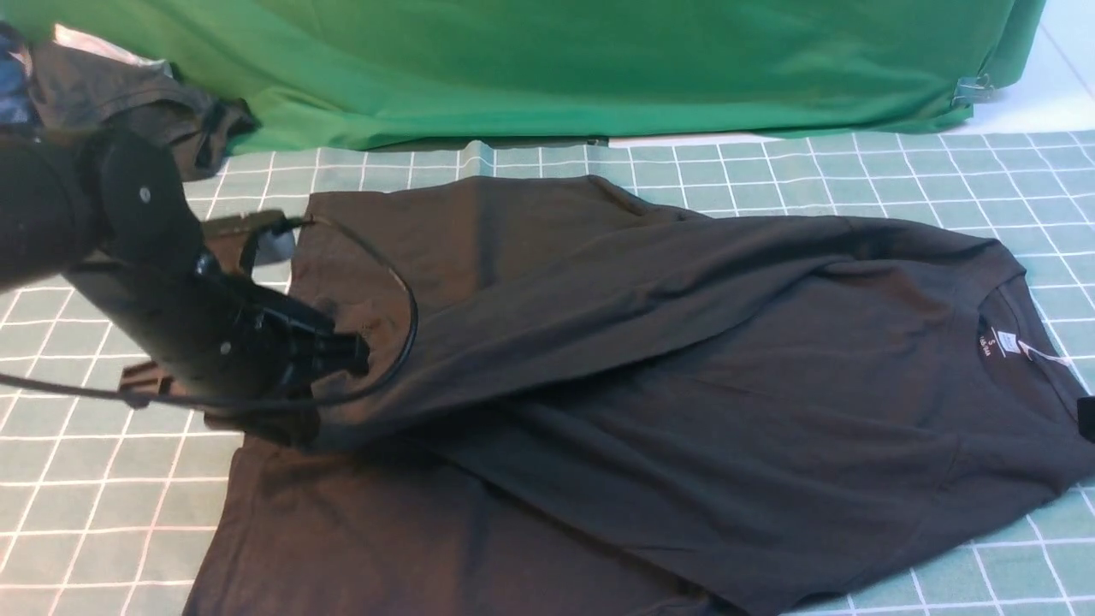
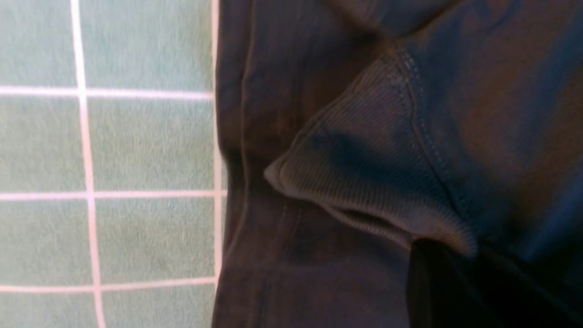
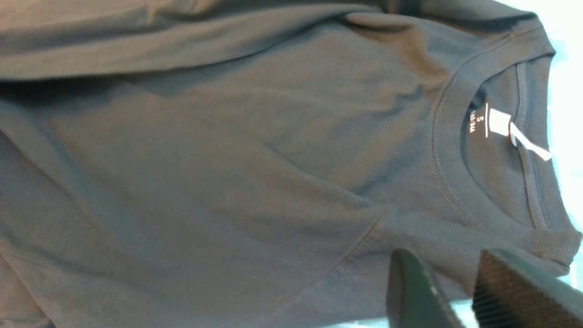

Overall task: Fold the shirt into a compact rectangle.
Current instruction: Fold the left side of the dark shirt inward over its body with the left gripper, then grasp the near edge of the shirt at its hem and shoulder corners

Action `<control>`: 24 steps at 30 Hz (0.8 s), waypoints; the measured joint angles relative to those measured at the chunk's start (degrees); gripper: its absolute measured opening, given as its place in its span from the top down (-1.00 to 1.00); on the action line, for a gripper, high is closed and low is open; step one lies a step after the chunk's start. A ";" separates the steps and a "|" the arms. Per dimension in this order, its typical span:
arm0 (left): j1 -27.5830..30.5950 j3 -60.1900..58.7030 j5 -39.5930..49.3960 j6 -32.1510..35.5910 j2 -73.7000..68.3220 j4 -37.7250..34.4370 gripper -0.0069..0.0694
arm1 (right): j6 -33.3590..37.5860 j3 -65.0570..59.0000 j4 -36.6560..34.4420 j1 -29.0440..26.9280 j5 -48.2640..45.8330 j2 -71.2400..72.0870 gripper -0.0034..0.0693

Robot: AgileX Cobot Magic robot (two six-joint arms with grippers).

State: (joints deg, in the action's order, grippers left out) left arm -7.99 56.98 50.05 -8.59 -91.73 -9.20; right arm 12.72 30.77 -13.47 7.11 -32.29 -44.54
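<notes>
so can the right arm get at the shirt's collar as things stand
Probably yes: the right arm's fingers hang open close by the collar, which lies flat and uncovered on the shirt, and the left arm is away at the sleeve cuff.

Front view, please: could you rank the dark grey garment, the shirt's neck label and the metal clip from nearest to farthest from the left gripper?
1. The dark grey garment, back-left, behind the left gripper.
2. The neck label, in the shirt collar, far right.
3. The metal clip, back-right, on the green cloth.
</notes>
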 joint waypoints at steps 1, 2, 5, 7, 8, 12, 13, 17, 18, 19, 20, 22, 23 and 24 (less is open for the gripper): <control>0.00 -0.06 0.00 0.00 0.00 0.00 0.67 | 0.00 0.00 0.00 0.00 0.00 0.00 0.35; 0.00 -0.40 -0.06 0.00 0.00 0.00 0.56 | 0.00 0.00 0.00 0.00 0.00 0.00 0.34; 0.00 -0.61 -0.20 0.18 0.00 0.11 0.28 | -0.19 0.00 -0.05 0.00 0.00 0.00 0.34; 0.00 -0.61 0.37 0.44 0.06 0.17 0.06 | -0.44 0.00 -0.05 0.00 0.00 0.00 0.34; 0.00 -0.61 1.47 0.51 0.12 0.17 -0.06 | -0.63 0.00 -0.05 0.00 0.00 0.00 0.34; 0.00 -0.67 8.78 0.51 0.17 1.23 -0.37 | -0.75 0.00 -0.05 0.00 0.21 0.00 0.32; 0.00 -0.94 10.58 0.46 0.23 1.52 -0.40 | -0.80 0.00 -0.05 0.00 0.27 0.00 0.31; 0.00 -4.99 12.78 0.32 2.06 1.51 -0.42 | -0.80 0.00 -0.05 0.00 0.84 0.00 0.31; 0.00 -6.68 12.29 -0.02 2.93 1.83 -0.41 | -0.80 0.00 -0.05 0.00 0.96 0.00 0.31; 0.00 -8.52 11.55 -0.46 3.89 2.36 -0.40 | -0.80 0.00 -0.05 0.00 1.11 0.00 0.31; 0.00 -10.42 10.40 -1.10 5.05 3.24 -0.39 | -0.80 0.00 -0.05 0.00 1.38 0.00 0.31; 0.00 -13.01 8.43 -2.32 6.28 4.86 -0.39 | -0.80 0.00 -0.05 0.00 1.78 0.00 0.30; 0.00 -15.80 6.23 -3.71 7.26 7.11 -0.39 | -0.80 0.00 -0.05 0.00 2.23 0.00 0.30; 0.00 -17.41 4.47 -4.48 7.72 8.44 -0.39 | -0.80 0.00 -0.05 0.00 2.54 0.00 0.30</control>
State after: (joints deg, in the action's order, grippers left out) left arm -7.99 39.57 54.52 -13.07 -84.01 -0.76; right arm 11.92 30.77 -13.52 7.11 -29.75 -44.54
